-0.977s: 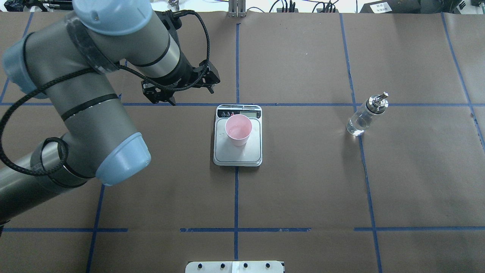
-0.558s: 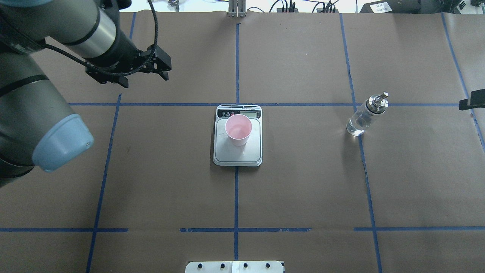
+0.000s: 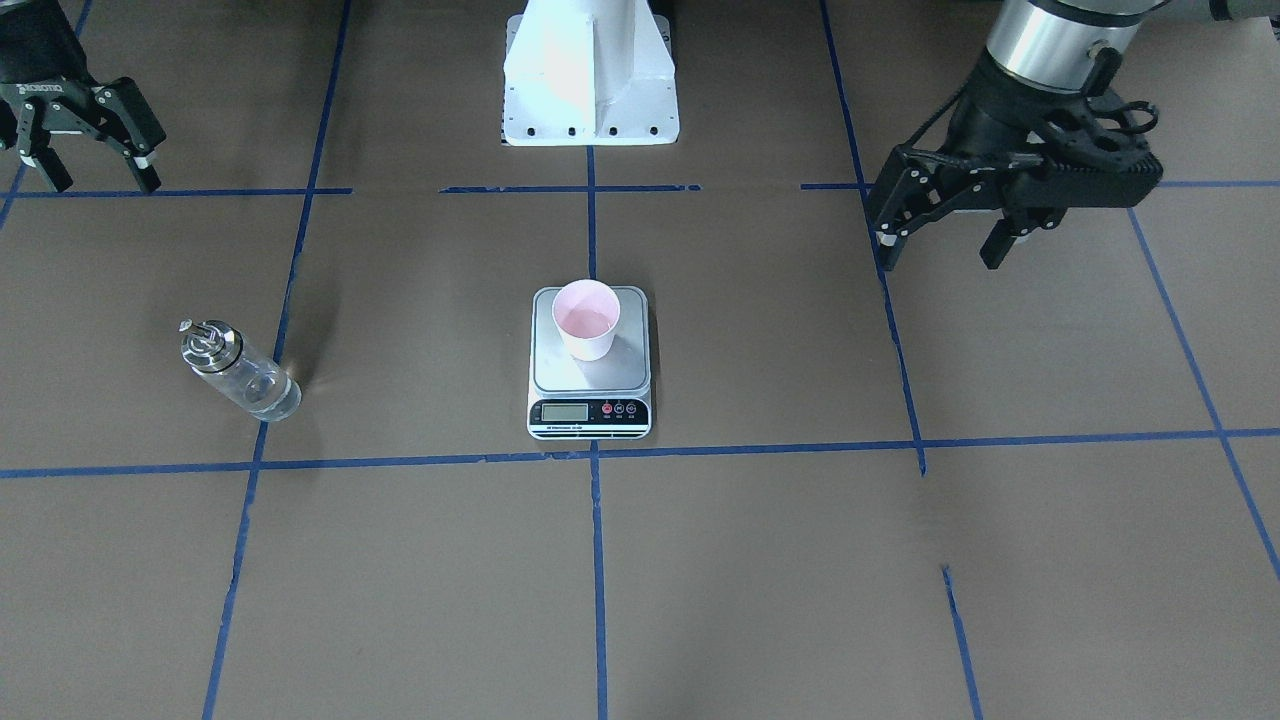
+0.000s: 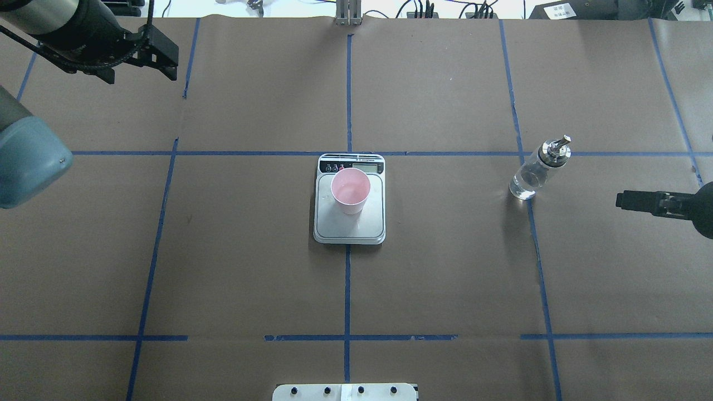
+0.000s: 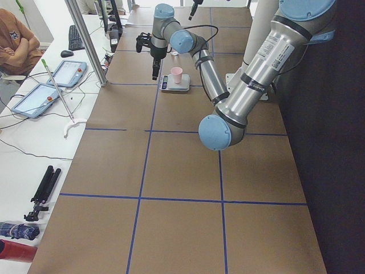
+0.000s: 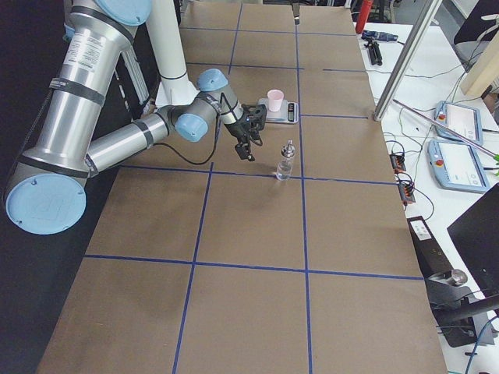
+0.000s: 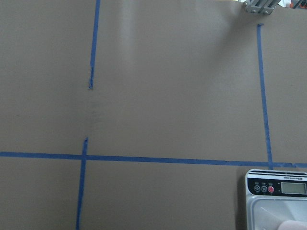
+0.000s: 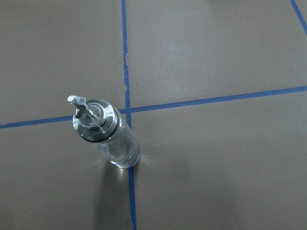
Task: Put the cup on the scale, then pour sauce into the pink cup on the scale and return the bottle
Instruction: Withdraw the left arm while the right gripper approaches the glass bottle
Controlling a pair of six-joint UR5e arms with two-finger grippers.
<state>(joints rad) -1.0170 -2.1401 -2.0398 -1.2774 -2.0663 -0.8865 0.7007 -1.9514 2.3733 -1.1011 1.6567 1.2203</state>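
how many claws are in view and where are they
2. The left claw hangs open above bare table on the robot's left of the scale; the right claw hangs open short of the bottle. Neither holds anything.

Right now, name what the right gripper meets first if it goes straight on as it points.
Probably the bottle, near the middle of the wrist view of the right gripper; depth is unclear, so possibly the table beside it.

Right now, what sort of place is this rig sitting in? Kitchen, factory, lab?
Most likely a robotics lab workcell, not a kitchen. The table is covered in brown paper marked with a blue tape grid, and the side bench holds control pendants and loose cables.
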